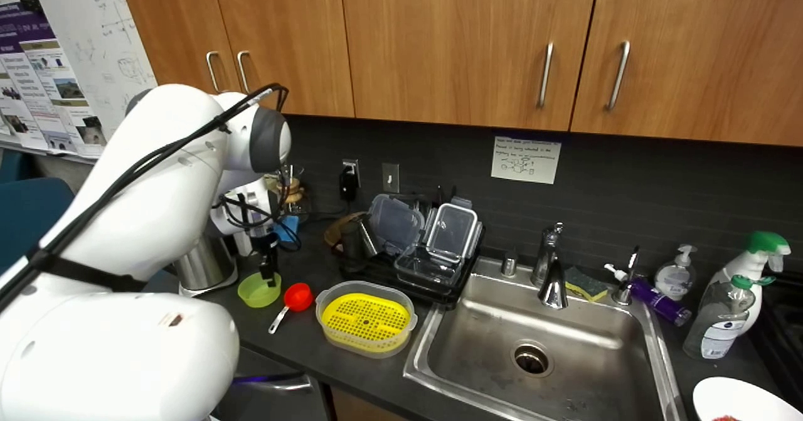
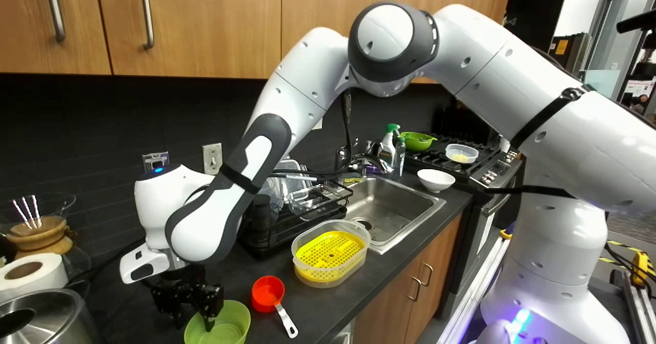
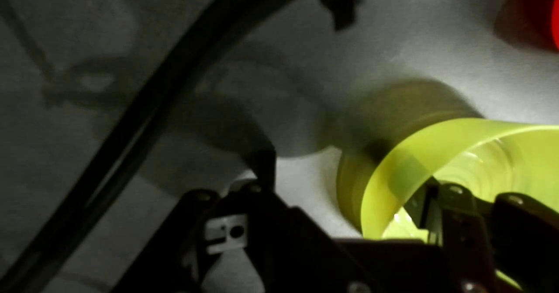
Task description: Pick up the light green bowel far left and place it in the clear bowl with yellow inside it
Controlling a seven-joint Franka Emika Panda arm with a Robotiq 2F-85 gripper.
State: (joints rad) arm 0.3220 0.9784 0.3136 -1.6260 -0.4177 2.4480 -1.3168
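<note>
The light green bowl (image 1: 254,292) stands upright on the dark counter in both exterior views (image 2: 230,328). It also shows at the right of the wrist view (image 3: 458,138). My gripper (image 3: 345,188) is open around the bowl's far wall, with one finger inside the bowl and the other outside it. A gap shows between the outer finger and the wall. In both exterior views the gripper (image 1: 270,267) is low at the bowl (image 2: 193,318). The clear bowl (image 1: 322,308) with a yellow perforated insert (image 1: 366,316) stands nearer the sink, also in an exterior view (image 2: 330,257).
A red measuring cup (image 1: 298,297) with a pale handle lies between the two bowls (image 2: 267,292). A steel kettle (image 1: 204,264) and paper roll (image 2: 33,277) stand near the gripper. A dish rack (image 2: 292,236) is behind the clear bowl, beside the sink (image 1: 533,371).
</note>
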